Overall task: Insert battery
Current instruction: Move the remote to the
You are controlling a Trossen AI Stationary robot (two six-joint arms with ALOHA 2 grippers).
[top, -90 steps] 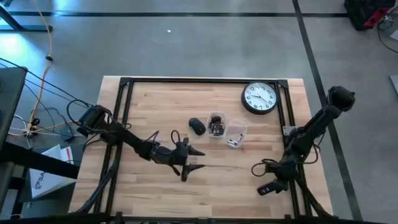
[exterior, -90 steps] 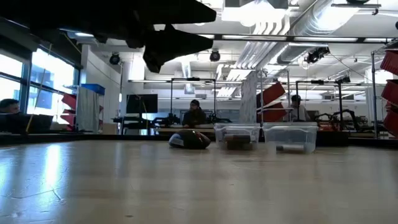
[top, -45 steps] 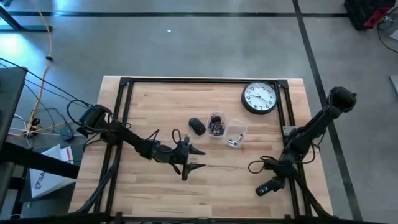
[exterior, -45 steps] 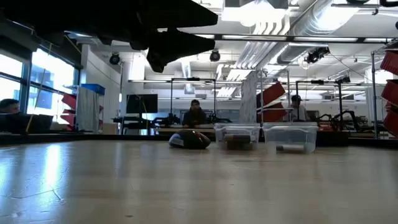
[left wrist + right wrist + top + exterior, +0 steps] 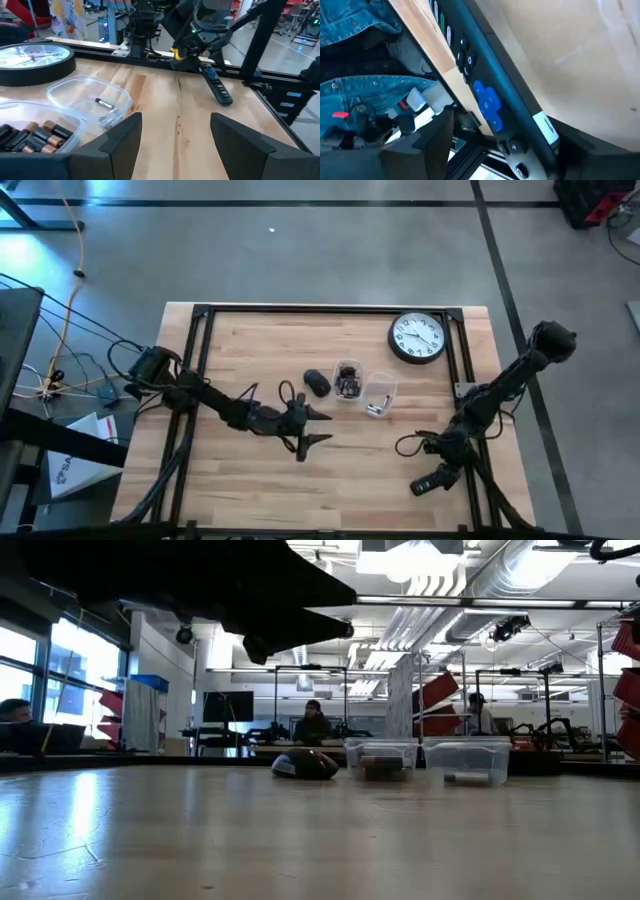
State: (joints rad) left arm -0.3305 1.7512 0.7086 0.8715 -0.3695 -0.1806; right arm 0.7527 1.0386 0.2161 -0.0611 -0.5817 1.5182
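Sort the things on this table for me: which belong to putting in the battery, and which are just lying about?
For the job:
remote control, gripped by the right gripper
tub of batteries
tub with one battery
left gripper, open, mid-table

Lying about, as far as I can judge:
wall clock
black mouse

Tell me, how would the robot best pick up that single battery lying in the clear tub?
Probably from straight above, the tool closing across the battery's narrow middle. It lies flat on the floor of the open-topped clear tub, whose walls block any sideways approach. The left tool is open and nearest, so it seems the natural choice.
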